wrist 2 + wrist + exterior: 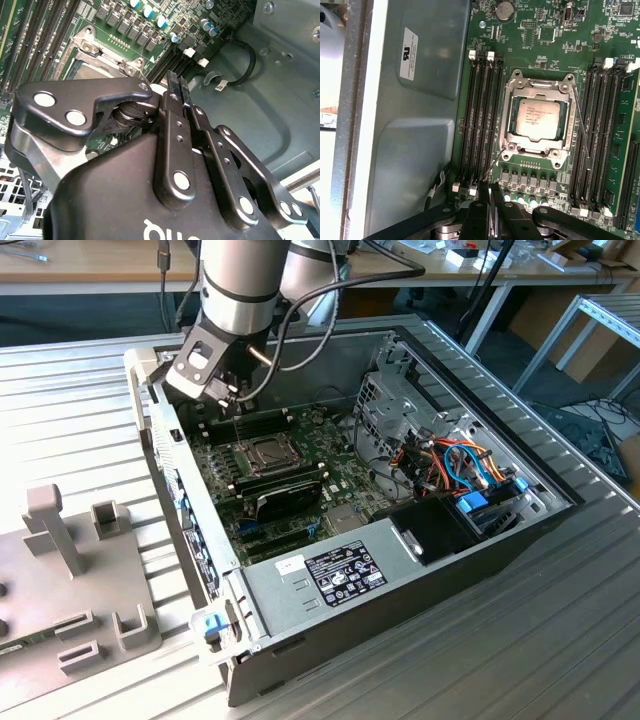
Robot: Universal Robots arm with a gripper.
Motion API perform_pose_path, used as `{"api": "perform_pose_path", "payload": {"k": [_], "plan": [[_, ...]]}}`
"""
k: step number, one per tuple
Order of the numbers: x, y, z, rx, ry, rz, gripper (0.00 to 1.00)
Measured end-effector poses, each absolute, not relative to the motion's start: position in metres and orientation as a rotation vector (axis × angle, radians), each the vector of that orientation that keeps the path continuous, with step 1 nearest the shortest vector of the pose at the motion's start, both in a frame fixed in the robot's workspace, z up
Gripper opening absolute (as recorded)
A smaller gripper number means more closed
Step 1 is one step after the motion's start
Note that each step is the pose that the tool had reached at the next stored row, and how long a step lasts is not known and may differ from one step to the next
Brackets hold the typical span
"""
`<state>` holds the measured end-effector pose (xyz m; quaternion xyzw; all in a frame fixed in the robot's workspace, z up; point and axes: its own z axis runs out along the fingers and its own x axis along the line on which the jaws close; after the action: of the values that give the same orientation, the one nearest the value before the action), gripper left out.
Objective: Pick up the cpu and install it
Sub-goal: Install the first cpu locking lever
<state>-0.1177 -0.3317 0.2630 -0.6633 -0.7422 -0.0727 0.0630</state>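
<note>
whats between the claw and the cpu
In the first wrist view, the socket's metal frame and a thin wire lever lie between the claw and the cpu.

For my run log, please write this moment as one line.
cpu: in socket | gripper: shut, tips by socket lever

Exterior view high above the open case (400,625); both wrist views close over its motherboard (540,55).

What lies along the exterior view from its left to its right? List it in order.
Grey fixture block → computer case's side wall → cpu → metal drive cage → orange and blue cables.
</note>
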Motion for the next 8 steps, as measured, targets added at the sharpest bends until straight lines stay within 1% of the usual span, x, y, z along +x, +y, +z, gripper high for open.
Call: {"api": "perform_pose_path", "payload": {"k": [8], "plan": [[-0.1163, -0.3317, 0.2621, -1.991, -2.242, -0.231, 0.16]]}}
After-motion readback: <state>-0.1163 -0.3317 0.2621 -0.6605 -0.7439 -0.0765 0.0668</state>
